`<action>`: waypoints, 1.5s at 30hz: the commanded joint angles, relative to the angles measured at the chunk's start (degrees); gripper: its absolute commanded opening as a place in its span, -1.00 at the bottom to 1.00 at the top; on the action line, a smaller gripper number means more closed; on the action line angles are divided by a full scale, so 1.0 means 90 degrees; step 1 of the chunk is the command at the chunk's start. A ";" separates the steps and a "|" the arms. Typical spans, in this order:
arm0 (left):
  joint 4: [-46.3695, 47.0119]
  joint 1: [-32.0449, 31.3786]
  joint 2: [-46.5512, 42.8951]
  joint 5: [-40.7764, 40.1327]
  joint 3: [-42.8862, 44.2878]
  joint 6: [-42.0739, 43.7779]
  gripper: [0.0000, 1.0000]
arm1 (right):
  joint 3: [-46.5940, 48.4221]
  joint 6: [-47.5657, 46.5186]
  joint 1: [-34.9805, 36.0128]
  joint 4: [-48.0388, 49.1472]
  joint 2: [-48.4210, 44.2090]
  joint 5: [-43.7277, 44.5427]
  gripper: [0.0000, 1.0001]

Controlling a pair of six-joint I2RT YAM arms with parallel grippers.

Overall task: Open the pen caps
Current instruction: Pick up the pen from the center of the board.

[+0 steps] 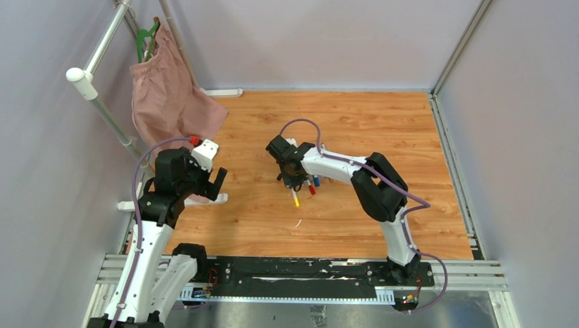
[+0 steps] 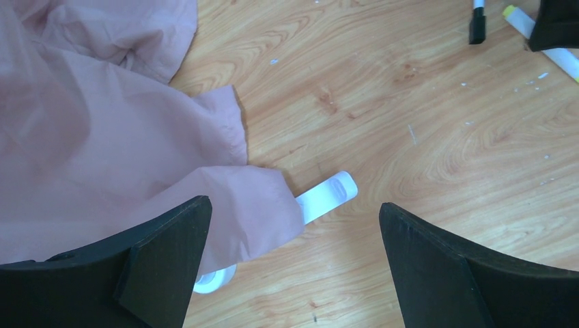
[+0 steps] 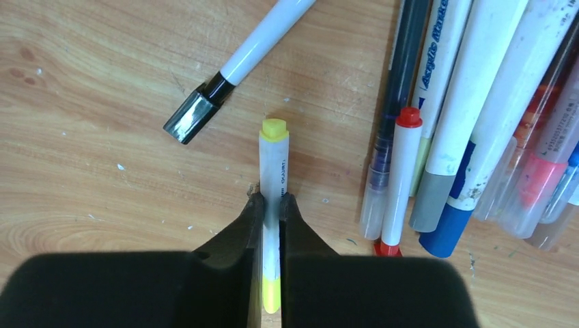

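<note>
Right gripper (image 3: 273,205) clamped on yellow pen (image 3: 274,164), mid-table.
Other pens (image 3: 444,102) heaped just beside it, a blue cap (image 3: 444,236) on one. Left gripper (image 2: 293,205) near left edge by pink cloth (image 2: 102,137), jaws wide apart, holding nothing.

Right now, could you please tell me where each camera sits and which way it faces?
Top external: above, behind the bases, looking down at the table; both arms show.
Left wrist: faces down at pink cloth; left gripper open.
Right wrist: faces down at yellow pen, right gripper clamping it.
Shared: all three show that pen.
</note>
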 commanded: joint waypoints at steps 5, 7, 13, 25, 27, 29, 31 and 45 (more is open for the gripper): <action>-0.0129 0.0040 0.0168 0.1043 0.0239 -0.0014 1.00 | 0.0099 0.0282 -0.0077 -0.0164 -0.0479 0.0167 -1.00; -0.0028 0.0039 0.0406 0.1251 0.0304 -0.0128 1.00 | -0.0156 0.0530 -0.0072 0.0281 -0.1079 0.0123 -1.00; 0.0403 0.0022 0.0830 0.2227 0.0683 -0.0863 1.00 | -0.1346 0.1506 0.0193 0.2428 -0.2918 0.0295 -1.00; 0.1175 -0.0856 0.1203 0.3432 0.1253 -0.2597 1.00 | -0.1307 0.2425 0.0723 0.3579 -0.3583 0.1100 -1.00; 0.1304 -0.0948 0.1240 0.3538 0.1212 -0.2769 1.00 | -0.1288 0.2441 0.0750 0.3579 -0.3569 0.1084 -1.00; 0.1413 -0.1042 0.1295 0.3557 0.1140 -0.2861 1.00 | -0.1278 0.2474 0.0770 0.3782 -0.3550 0.1074 -1.00; 0.1513 -0.1126 0.1360 0.3549 0.1064 -0.2936 1.00 | -0.1259 0.2519 0.0782 0.3831 -0.3522 0.1026 -1.00; 0.1987 -0.1171 0.1789 0.3419 0.0885 -0.3306 0.00 | -0.1459 0.2773 0.0886 0.4054 -0.3593 0.0824 -1.00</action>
